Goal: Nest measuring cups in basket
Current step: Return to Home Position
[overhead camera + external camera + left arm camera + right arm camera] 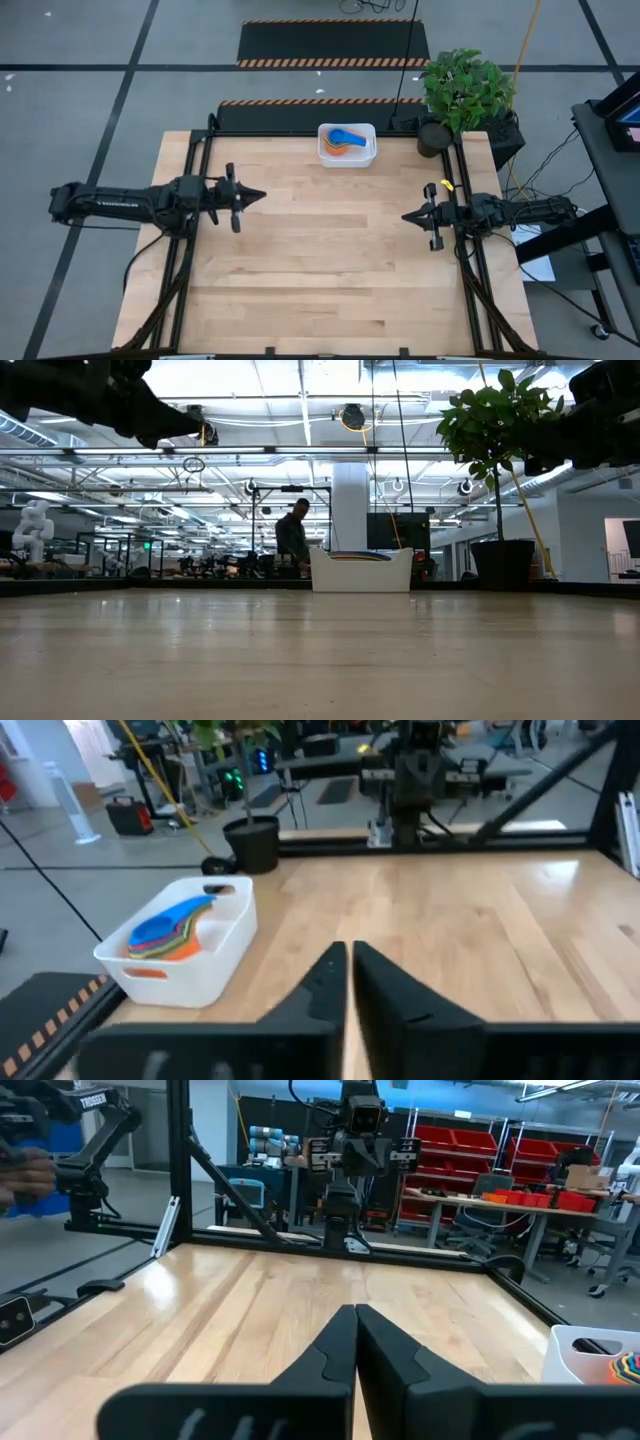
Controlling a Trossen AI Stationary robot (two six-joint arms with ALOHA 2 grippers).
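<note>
High view: measuring cups [345, 138] nested inside basket [324, 152], blue uppermost. Basket at far edge of bench [330, 270], near plant pot [433, 138]. Left hand [262, 196] and right hand [405, 215] well apart from basket.
Low view: cup rims showing just above basket wall.
Left wrist view: left hand pressed together, empty.
Right wrist view: right hand pressed together, empty.

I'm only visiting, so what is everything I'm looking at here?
Table: one, pale wood, under everything.
Basket: one, white, middle of the table's far edge.
Measuring cups: one nested stack, blue on top, orange beneath, inside the basket; number unclear.
Plant: one, green, in a black pot, far right corner.
Person: one, dark figure, in the room behind.
Left gripper: shut, over the table's left side.
Right gripper: shut, over its right side.
</note>
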